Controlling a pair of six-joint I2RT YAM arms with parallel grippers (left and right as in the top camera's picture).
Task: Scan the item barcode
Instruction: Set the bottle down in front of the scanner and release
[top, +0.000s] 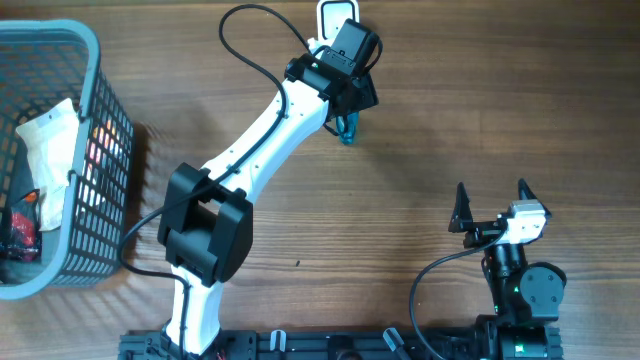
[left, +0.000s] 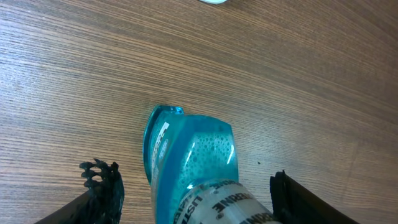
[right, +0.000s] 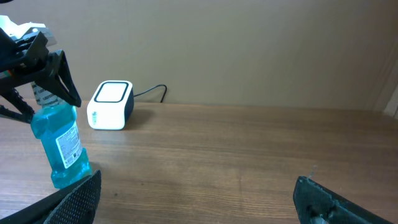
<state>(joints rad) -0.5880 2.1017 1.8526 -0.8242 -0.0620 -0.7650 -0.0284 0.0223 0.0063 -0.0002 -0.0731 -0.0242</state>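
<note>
A bottle of blue liquid (right: 59, 146) with a white label stands on the wooden table, leaning slightly, a short way in front of the white barcode scanner (right: 112, 104). My left gripper (right: 43, 87) is opening around the bottle's top. In the left wrist view its fingers straddle the bottle (left: 189, 155), open, with table showing between the left finger and the bottle. From overhead only a teal sliver of the bottle (top: 347, 130) shows under the left gripper (top: 347, 112), just below the scanner (top: 338, 15). My right gripper (top: 492, 195) rests open and empty at the front right.
A blue mesh basket (top: 90, 60) stands at the left edge, holding a white bag and other packaged items. The scanner's cable runs off behind it toward the wall.
</note>
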